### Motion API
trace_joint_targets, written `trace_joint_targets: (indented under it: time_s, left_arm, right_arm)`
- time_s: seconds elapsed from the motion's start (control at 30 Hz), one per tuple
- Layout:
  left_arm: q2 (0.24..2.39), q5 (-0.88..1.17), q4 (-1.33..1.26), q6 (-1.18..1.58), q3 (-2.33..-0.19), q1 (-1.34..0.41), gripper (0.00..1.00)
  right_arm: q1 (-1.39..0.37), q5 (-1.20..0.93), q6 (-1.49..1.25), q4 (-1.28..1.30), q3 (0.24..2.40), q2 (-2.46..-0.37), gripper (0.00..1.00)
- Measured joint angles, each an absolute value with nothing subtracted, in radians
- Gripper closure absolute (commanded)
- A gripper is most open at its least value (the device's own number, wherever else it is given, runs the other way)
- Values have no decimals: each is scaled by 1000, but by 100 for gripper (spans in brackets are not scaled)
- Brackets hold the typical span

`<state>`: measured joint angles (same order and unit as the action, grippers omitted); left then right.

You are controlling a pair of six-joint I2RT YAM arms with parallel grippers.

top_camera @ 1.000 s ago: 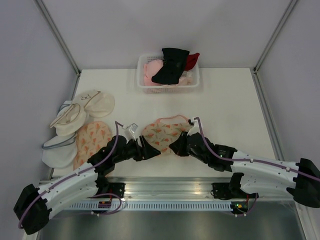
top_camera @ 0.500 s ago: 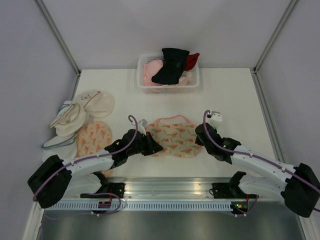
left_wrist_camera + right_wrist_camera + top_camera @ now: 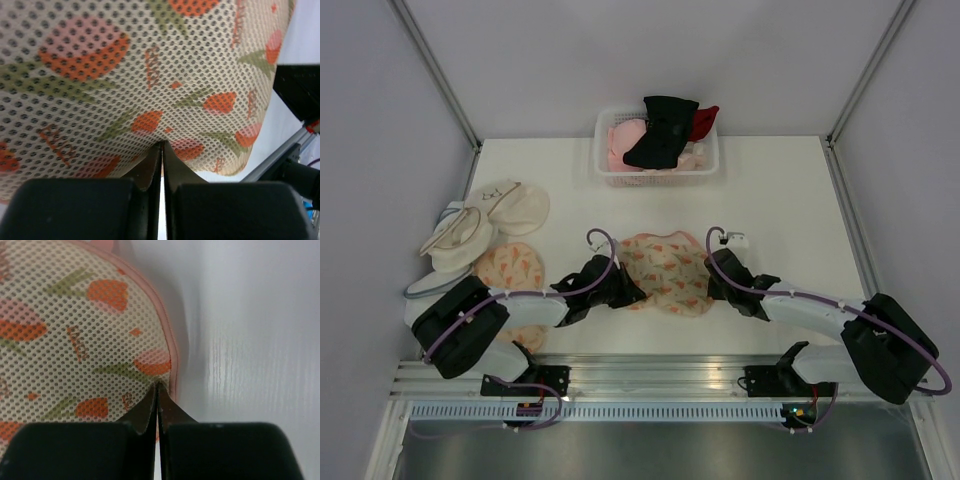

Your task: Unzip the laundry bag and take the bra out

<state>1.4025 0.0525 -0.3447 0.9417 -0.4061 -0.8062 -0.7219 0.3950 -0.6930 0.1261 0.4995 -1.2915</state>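
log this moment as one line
left tool shut on laundry bag | right tool shut on laundry bag edge | bra not visible

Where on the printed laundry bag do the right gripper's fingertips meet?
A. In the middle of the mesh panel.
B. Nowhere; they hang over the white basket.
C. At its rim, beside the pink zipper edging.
C: in the right wrist view, the right gripper is shut with its tips on the laundry bag, right beside the pink zipper edging.

Bright diffuse overhead light, soft shadow beside laundry bag [image 3: 75,340], top view sharp, wrist foregrounds blurred.
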Motion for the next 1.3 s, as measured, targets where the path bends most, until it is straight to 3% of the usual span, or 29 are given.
trace_joint_targets:
  time_s: [0.43,0.5,0.53,0.57,0.67,0.93,1.1,1.3]
  left_arm:
    - [1597,70,-375,913,-604,-643,98]
    - [1622,93,-383,899,-636,-631,85]
    - [1631,110,-391,893,-645,-627,74]
    - [1635,122,-400,888,-648,-624,50]
    - [1635,173,-424,883,-646,-624,33]
    - [1415,247,-552,972,-343,-706,25]
    - [1221,203,-533,1017,-289,-818,19]
    - [1303,166,-611,1024,-296,-856,18]
  right_arm:
    - [-765,163,-696,136,386,-1123,100]
    - [-779,140,-712,130,366,-1104,100]
    - [-784,128,-720,123,356,-1093,100]
    - [-787,116,-727,118,347,-1083,99]
    - [-792,87,-746,104,325,-1060,100]
    - [-795,40,-778,54,299,-1054,100]
    - [-796,23,-783,36,299,-1067,100]
    - [-797,11,-783,11,299,-1084,99]
